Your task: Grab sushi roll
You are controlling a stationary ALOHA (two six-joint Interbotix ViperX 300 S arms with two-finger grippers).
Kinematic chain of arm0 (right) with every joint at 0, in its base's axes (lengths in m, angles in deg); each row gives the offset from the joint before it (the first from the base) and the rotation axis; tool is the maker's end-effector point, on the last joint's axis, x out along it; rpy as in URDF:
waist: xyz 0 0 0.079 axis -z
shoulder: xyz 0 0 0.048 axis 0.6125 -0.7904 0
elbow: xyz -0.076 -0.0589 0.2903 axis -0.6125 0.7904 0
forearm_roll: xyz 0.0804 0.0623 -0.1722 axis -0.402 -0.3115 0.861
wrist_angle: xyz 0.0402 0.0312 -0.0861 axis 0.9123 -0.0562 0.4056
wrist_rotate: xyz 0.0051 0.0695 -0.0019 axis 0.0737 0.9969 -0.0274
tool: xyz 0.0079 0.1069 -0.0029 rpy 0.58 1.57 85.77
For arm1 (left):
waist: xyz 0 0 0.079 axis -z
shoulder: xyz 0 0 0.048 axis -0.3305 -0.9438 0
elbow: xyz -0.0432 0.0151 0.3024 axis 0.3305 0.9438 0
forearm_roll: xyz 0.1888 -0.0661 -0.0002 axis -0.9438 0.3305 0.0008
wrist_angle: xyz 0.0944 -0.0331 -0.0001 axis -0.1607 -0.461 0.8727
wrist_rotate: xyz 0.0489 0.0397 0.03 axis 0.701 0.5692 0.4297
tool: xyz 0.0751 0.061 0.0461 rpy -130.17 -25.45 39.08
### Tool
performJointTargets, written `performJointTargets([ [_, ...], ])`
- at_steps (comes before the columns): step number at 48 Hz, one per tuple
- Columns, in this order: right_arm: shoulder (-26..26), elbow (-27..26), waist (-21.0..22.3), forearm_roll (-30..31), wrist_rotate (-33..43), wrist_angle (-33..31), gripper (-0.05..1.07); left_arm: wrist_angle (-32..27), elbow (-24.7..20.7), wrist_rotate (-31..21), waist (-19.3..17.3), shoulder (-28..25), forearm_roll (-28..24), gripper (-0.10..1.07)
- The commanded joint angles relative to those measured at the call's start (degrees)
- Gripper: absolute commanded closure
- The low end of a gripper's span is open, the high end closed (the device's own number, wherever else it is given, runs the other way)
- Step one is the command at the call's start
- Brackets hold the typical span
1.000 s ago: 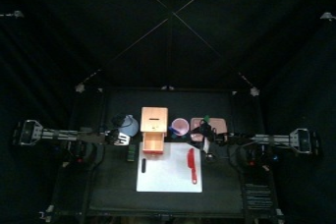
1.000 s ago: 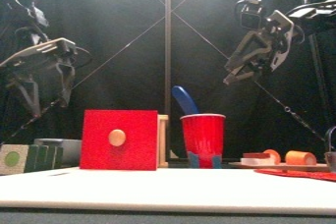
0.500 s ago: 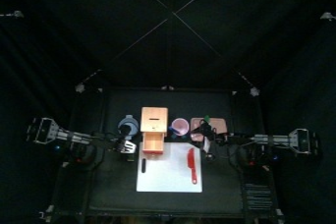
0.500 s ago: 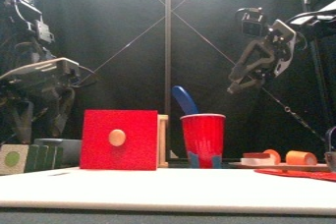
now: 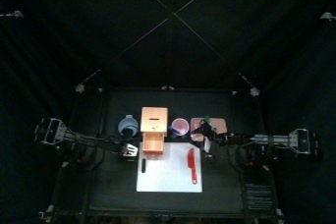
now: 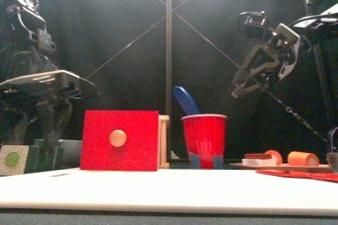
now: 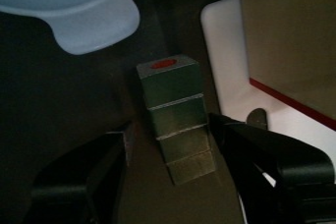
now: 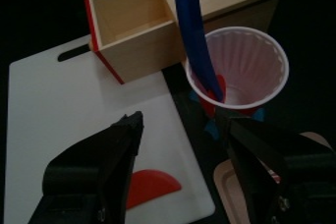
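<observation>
Left end effector [image 7: 171,149] lowered, spread, straddling sushi roll [image 7: 175,120].

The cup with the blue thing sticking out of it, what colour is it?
The cup is red outside and pale inside; the front view shows it best.

I'm looking into a robot lab test cell, not a real kitchen; black curtains [image 5: 168,31] close it in on every side; a small black surface [image 5: 105,169] sits in the middle; two black arms, left arm [image 5: 73,140] and right arm [image 5: 282,141], are mounted at its sides; a white cutting board [image 5: 164,176], wooden box [image 5: 156,130] and red cup [image 6: 204,140] look like staged kitchen props.
</observation>
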Motion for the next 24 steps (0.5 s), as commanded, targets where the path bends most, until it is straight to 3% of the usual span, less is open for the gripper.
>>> performJointTargets([
  [1,0.4,-0.4,0.2,0.2,0.0,0.2,0.11,-0.3,-1.2,-0.1,-0.1,-0.7,0.3,0.05],
  [10,0.4,-0.3,0.2,0.0,0.1,0.2,0.11,-0.4,-2.2,0.2,-0.1,-3.0,0.7,0.09],
  [24,0.4,-0.3,0.1,0.0,0.1,0.2,0.11,-3.4,-2.5,0.5,-0.1,-2.0,1.1,0.30],
])
